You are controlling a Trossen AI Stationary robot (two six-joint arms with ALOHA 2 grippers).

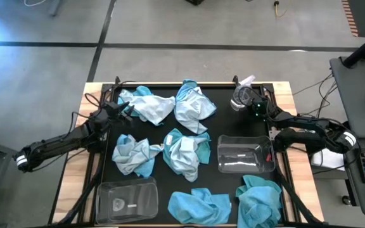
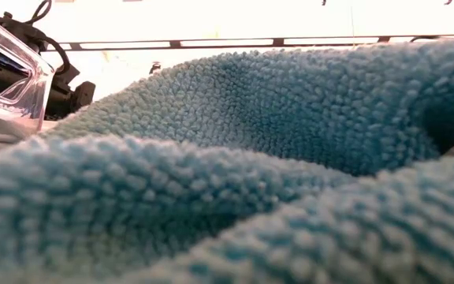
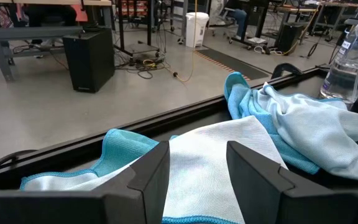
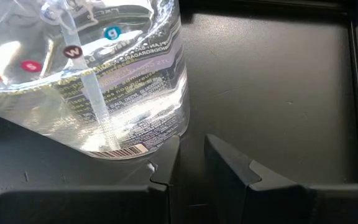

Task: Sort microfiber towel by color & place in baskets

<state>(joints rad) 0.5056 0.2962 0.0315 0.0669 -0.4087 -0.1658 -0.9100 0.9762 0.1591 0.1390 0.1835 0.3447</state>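
Towels: six crumpled microfiber towels lie loose on the dark surface [image 1: 224, 117], none in a basket. A pale one [image 1: 152, 106] sits at the far left, a mixed pale and turquoise one [image 1: 194, 104] just beside it, two mixed heaps [image 1: 135, 155] [image 1: 185, 152] in the middle, and two bright turquoise ones [image 1: 200, 206] [image 1: 258, 199] at the near edge.

Towel in hand: none yet; the far-left pale towel [image 3: 210, 162] lies right ahead of the left arm's fingers.

Left gripper [image 1: 127, 109]: at the far left of the surface, fingers [image 3: 148, 180] spread apart and holding nothing, the pale cloth showing between them.

Step well done: by my judgement, lower onto a raised fold of the pale towel, pinch that one layer only, and lift clear so the turquoise cloth beneath stays behind.

Right gripper [image 1: 256, 107]: at the far right corner, close beside the spray bottle [image 1: 243, 95]; its fingers [image 4: 166, 168] are nearly together with only a narrow gap and grasp nothing.

Left basket [image 1: 127, 199]: clear, at the near left, no towel inside.

Right basket [image 1: 246, 154]: clear, mid-right, also without towels.

Sorting: seemingly not begun.
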